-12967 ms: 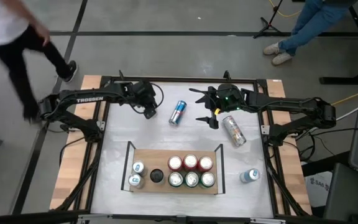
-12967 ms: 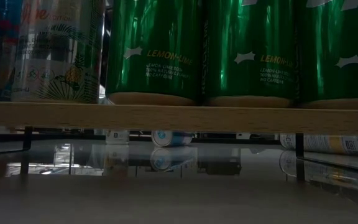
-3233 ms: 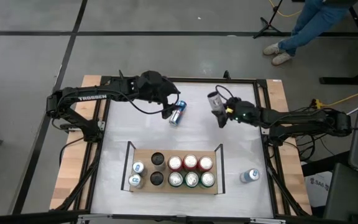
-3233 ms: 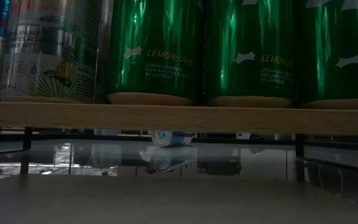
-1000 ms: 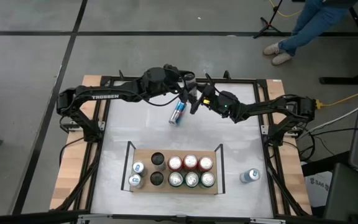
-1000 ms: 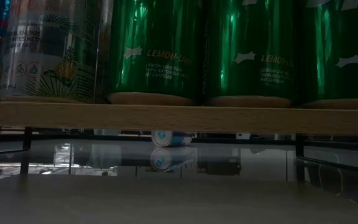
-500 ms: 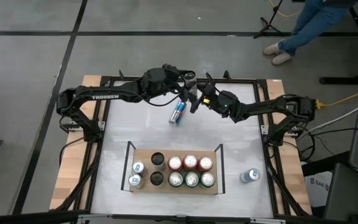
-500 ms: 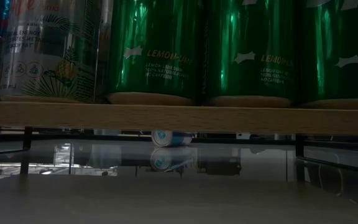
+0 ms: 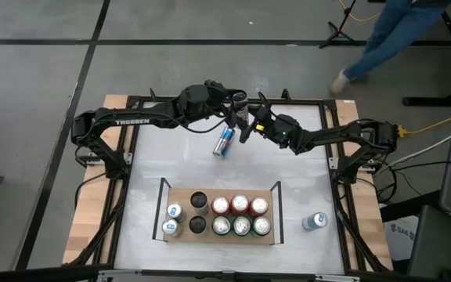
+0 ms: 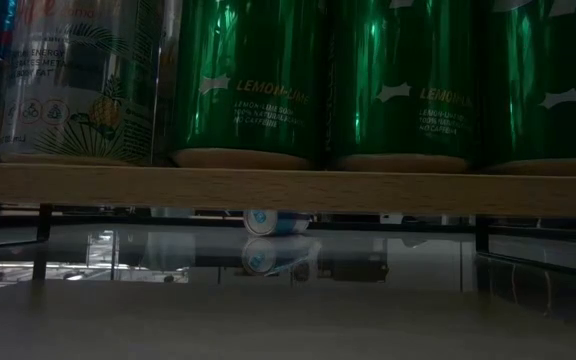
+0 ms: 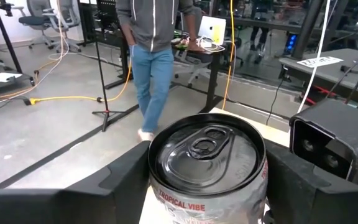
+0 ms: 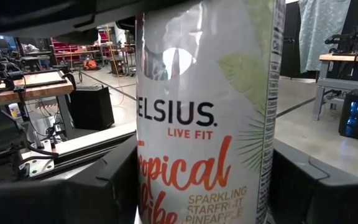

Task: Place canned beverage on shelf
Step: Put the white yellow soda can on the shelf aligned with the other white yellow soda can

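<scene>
Both arms reach inward over the far half of the white counter [image 9: 147,211] and meet above its middle. The left arm stretches across from the left edge, its left tool [image 9: 236,104] at the can's top end; the right arm comes in bent from the right, its right tool [image 9: 249,128] at the can's side. Between them a silver Celsius can [image 9: 240,110] (tropical vibe, by its label) is held clear of the counter. In the left wrist view its pull-tab lid [image 11: 205,149] sits between the dark fingers [image 11: 129,174], which close on the can; in the right wrist view the can's printed side [image 12: 207,118] fills the gap between that arm's fingers [image 12: 114,180], also pressed to it.

The shelf [image 9: 180,193] lies well apart, toward the near edge, carrying upright cans. A blue-and-silver can [image 9: 224,142] lies on its side just below the tools.
</scene>
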`<state>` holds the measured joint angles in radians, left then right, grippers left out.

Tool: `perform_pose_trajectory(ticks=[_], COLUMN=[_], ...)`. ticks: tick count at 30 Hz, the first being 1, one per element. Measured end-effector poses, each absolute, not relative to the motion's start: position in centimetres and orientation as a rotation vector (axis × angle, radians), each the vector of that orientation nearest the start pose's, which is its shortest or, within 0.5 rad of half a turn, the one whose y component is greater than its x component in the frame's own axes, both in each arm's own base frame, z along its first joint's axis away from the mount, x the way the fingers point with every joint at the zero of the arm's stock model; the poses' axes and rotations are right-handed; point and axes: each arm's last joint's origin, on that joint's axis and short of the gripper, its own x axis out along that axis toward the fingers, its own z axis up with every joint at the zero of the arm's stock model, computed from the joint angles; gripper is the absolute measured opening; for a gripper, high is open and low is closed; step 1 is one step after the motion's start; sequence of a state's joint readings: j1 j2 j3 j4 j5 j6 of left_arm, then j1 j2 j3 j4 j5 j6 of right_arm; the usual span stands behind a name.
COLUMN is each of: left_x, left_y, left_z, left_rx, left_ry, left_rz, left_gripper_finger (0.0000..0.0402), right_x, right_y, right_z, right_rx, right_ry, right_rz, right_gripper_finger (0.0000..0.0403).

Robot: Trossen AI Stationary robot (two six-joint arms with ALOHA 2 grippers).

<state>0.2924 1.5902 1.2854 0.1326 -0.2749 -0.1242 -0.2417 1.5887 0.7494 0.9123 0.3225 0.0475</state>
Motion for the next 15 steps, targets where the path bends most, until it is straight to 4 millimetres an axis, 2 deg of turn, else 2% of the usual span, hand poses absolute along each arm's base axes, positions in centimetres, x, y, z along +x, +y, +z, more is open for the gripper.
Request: perform_pose_trajectory(ticks=[15], left_x=[35.3], left_y=[11.44], left_z=[33.46], left_rx=[-0.118], left_ry=[0.143], left_rz=[0.572], left_gripper_finger=[0.0241], right_x=[31.63], right_y=[-8.75], right_z=[23.03], right_rx=[0.048], right_ry=[-0.062], right_rz=[-0.563], right_gripper_finger=[0.025])
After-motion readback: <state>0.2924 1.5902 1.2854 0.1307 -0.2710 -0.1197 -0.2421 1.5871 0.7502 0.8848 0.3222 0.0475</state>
